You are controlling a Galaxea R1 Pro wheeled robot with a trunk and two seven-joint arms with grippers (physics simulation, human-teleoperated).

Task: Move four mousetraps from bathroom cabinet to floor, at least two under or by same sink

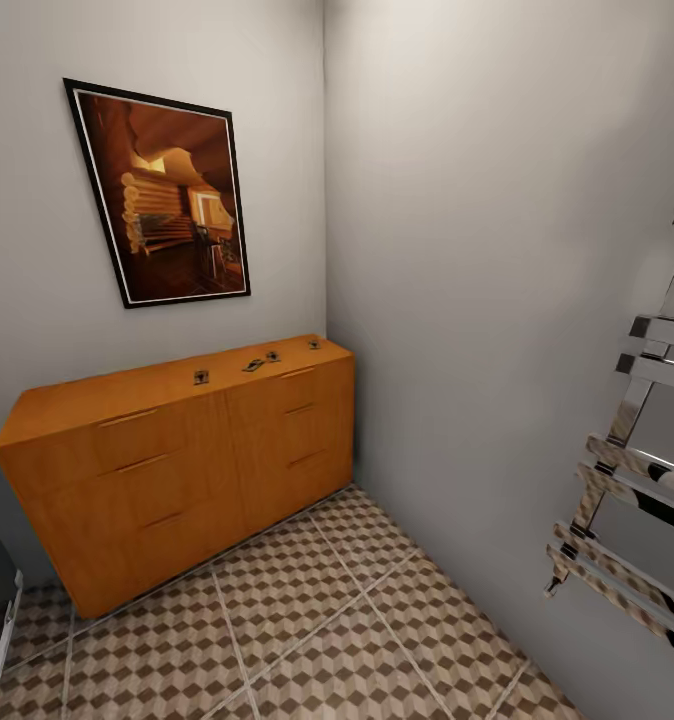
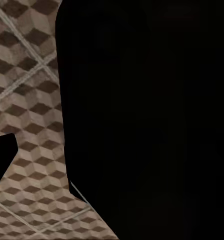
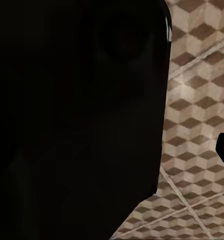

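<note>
From the head camera, the cabinet stands against the wall in the corner, under a framed picture of a log cabin. The mousetraps lie on its flat top, not inside, so they look reachable without opening a drawer: one near the middle, a tilted one, one just beside it, and one near the far corner. They read as tiny dark-marked squares. The bathroom floor is cube-patterned tile. A chrome rack hangs on the side wall.

The left wrist camera looks down on tile past a black shape; whether that gripper is wide or narrow, I cannot tell.

The right wrist camera likewise shows tile, and I cannot tell that gripper's opening.
</note>
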